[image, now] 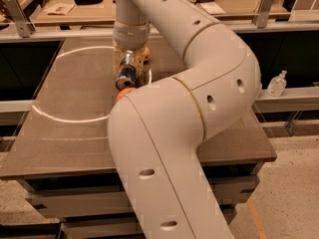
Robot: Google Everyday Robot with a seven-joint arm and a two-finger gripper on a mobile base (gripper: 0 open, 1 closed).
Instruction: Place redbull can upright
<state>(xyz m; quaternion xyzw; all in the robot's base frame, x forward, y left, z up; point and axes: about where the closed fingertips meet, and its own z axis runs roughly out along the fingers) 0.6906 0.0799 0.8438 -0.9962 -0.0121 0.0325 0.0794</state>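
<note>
The redbull can (125, 75) is blue and silver and lies tilted, its silver top facing down-left toward the camera. My gripper (130, 65) hangs from the big white arm over the back middle of the table (75, 98) and is shut on the can, holding it just above the tabletop. An orange-red apple (124, 92) peeks out right below the can, partly hidden by my arm.
A small orange round fruit (145, 55) sits just right of the gripper. My bulky white arm (199, 98) covers the table's middle and right. A white circle is marked on the tabletop at the left. A clear bottle (276, 83) stands on a shelf at the right.
</note>
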